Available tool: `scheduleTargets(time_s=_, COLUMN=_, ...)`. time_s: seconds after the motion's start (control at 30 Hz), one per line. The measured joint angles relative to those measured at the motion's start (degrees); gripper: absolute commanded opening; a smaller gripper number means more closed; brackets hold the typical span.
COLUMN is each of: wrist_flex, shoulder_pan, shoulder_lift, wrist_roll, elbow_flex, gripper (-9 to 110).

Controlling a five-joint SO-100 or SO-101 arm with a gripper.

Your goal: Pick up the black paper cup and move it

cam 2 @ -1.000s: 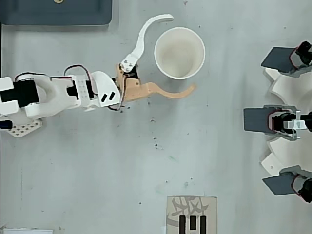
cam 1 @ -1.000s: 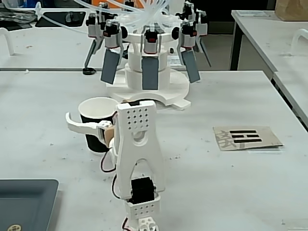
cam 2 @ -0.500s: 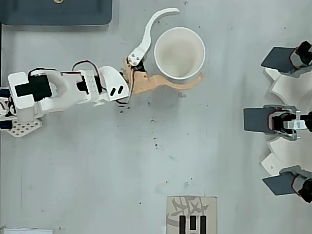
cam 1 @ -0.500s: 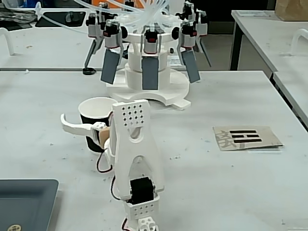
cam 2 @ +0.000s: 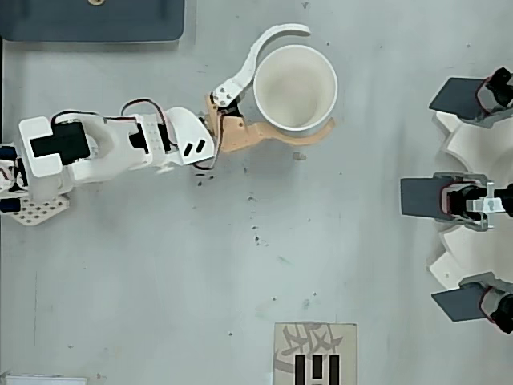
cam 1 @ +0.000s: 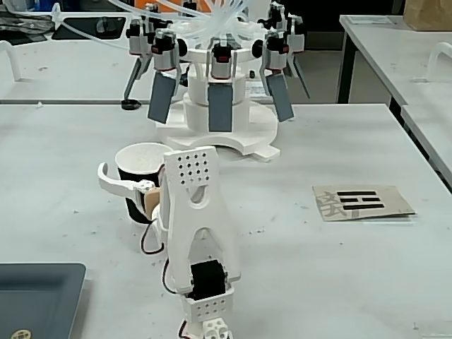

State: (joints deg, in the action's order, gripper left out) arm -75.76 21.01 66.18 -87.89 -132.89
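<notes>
Overhead view: one speckled white table (cam 2: pixel 240 265), one black paper cup (cam 2: pixel 295 87) upright, one patterned card (cam 2: pixel 314 353) well apart from it. Gripper (cam 2: pixel 321 80) jaws spread, curving around the cup.

Fixed view: low, behind arm base, facing 12 o'clock across tabletop (cam 1: pixel 339 155). Overhead view: straight down, arm at 9 o'clock. Shared: tabletop (cam 2: pixel 160 281).

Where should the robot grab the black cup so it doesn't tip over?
Probably around the black paper cup's side wall, coming level from the arm's side. It stands upright with its round mouth open upward, and the gripper has curved jaws that already arc around the wall, not yet closed on it, suiting a sideways hug.
</notes>
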Motion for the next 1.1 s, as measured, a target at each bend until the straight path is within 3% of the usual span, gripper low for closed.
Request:
scheduleTargets(time_s=0.77, wrist_flex=-0.5, shoulder_pan=0.1, shoulder_lift=0.0, wrist_roll=0.3, elbow_flex=0.0, gripper=9)
scheduleTargets(time_s=1.1, wrist_flex=-1.5, shoulder_pan=0.1, shoulder_lift=0.0, wrist_roll=0.3, elbow_flex=-0.5, gripper=9)
